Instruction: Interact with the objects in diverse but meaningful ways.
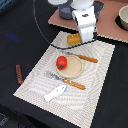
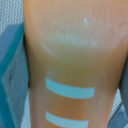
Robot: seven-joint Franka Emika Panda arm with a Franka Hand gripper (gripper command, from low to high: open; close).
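Observation:
My gripper (image 1: 80,39) is low over the far end of the placemat, at the yellow-orange bread-like block (image 1: 73,39). In the wrist view the block (image 2: 75,55) fills the frame, orange with two pale stripes. Grey fingers (image 2: 10,80) press against both of its sides, so the gripper is shut on it. On the beige plate (image 1: 75,70) in the middle of the mat sits a red tomato (image 1: 61,62). The white fish (image 1: 55,92) lies near the mat's front edge. Off the mat, on the dark table at the exterior view's left, is the thin brown sausage (image 1: 19,73).
An orange-handled knife (image 1: 82,58) lies behind the plate and a fork (image 1: 65,80) in front of it, both on the striped placemat (image 1: 40,82). A wooden board (image 1: 107,25) at the back carries a pot (image 1: 123,17) and a cream bowl (image 1: 65,11).

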